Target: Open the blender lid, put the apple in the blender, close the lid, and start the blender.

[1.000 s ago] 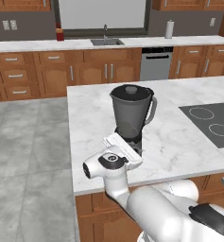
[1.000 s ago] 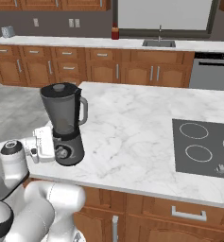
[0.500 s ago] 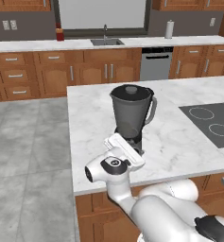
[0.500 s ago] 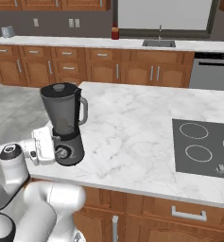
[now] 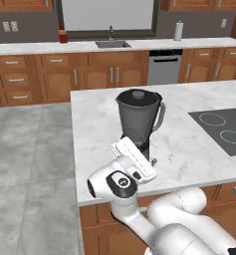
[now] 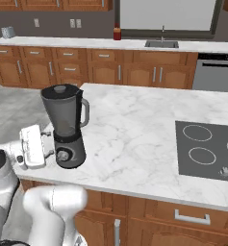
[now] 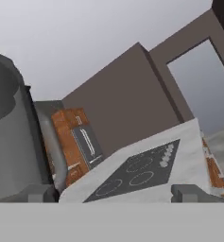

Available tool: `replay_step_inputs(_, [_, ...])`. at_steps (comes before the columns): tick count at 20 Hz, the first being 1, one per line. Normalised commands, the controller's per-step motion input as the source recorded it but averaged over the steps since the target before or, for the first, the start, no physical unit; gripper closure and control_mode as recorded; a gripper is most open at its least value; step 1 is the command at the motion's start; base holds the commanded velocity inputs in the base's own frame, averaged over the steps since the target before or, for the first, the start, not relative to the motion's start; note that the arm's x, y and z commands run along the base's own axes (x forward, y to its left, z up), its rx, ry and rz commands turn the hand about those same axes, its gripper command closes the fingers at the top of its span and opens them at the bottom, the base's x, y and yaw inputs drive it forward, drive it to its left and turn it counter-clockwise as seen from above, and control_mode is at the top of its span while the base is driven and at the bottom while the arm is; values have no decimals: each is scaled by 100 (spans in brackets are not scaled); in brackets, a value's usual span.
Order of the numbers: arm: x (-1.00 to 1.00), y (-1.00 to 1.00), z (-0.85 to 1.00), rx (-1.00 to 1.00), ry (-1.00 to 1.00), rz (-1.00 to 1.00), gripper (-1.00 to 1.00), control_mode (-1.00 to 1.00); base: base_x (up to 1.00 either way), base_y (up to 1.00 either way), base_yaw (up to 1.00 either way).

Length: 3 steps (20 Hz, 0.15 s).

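Bent low at the elbow, white arm (image 5: 154, 224) folded up in front of the base. Wrist turned so the hand (image 5: 134, 159) lies tilted, pointing up and away. Jaws parted wide, nothing between the fingertips (image 7: 40, 193).

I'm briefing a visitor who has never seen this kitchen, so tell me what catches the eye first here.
The tall grey blender stands near the front left corner of the white marble island, with the blender lid on its jar. The robot's gripper sits low beside the blender's base, at the island's edge. To the right, a black cooktop is set into the island.
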Motion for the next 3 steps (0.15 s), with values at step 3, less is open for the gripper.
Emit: replay_step_inputs(3, [-74, 0, 64, 0, -9, 0, -100, -100, 0, 0, 0])
